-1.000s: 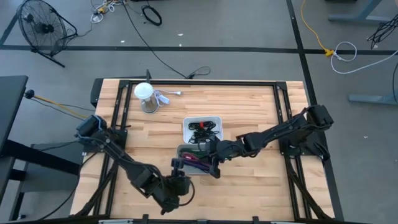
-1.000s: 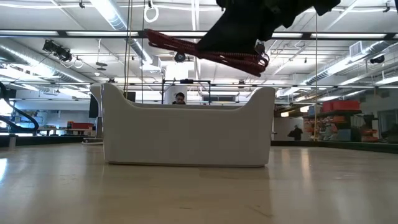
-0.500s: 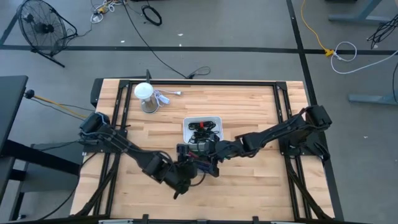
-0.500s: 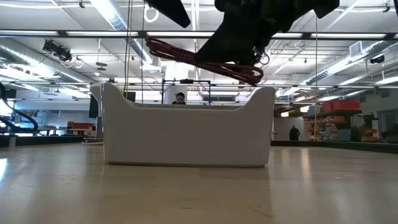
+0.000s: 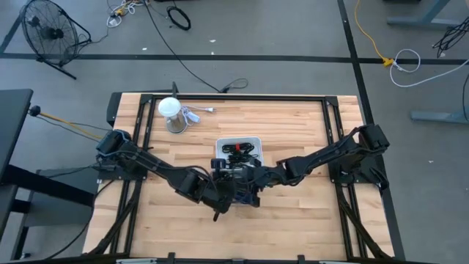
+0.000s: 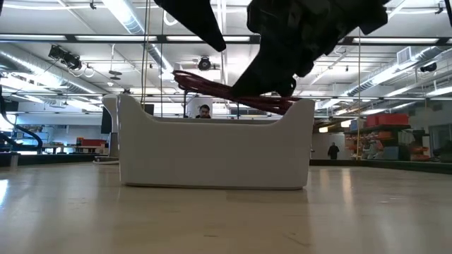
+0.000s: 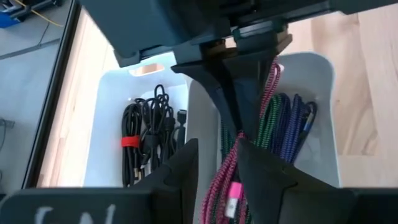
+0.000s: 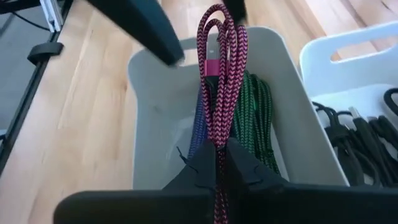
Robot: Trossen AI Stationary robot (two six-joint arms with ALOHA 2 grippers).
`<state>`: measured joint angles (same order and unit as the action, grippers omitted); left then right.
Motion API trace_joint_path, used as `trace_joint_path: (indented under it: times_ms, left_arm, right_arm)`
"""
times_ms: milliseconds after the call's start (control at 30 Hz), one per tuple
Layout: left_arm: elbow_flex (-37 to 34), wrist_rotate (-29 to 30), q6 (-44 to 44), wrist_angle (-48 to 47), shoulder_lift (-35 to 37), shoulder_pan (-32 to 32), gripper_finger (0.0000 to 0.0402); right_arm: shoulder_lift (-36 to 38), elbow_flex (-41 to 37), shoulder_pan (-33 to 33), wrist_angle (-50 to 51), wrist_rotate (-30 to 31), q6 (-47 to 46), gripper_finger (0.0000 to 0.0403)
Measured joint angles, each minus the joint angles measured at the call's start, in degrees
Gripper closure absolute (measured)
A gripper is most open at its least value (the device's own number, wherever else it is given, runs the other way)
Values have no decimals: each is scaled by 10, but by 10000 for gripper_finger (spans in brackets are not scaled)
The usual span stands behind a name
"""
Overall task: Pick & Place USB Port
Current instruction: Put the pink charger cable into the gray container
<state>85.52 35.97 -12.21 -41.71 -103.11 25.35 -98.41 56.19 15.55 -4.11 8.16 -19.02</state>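
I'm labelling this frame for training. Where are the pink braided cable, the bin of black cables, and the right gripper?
pink braided cable (image 8: pixel 219 74): right wrist view, on the folded loops.
bin of black cables (image 7: pixel 107 93): left wrist view, on its bare white wall.
right gripper (image 8: pixel 217 163): right wrist view, between its fingertips, shut on the cable.

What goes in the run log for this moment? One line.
right gripper: shut on pink cable | over grey bin | left gripper: open, alongside
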Motion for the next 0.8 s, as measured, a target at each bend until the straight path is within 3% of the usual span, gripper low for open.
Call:
trace_joint_path:
  times_ms: [533,800]
  left_arm:
    - [0,0,0,-1,0,-2,287]
    - [0,0,0,-1,0,-2,287]
  right_arm:
    - [0,-34,-13,-20,-17,-30,393]
    - [0,-34,-12,-40,-29,-25,334]
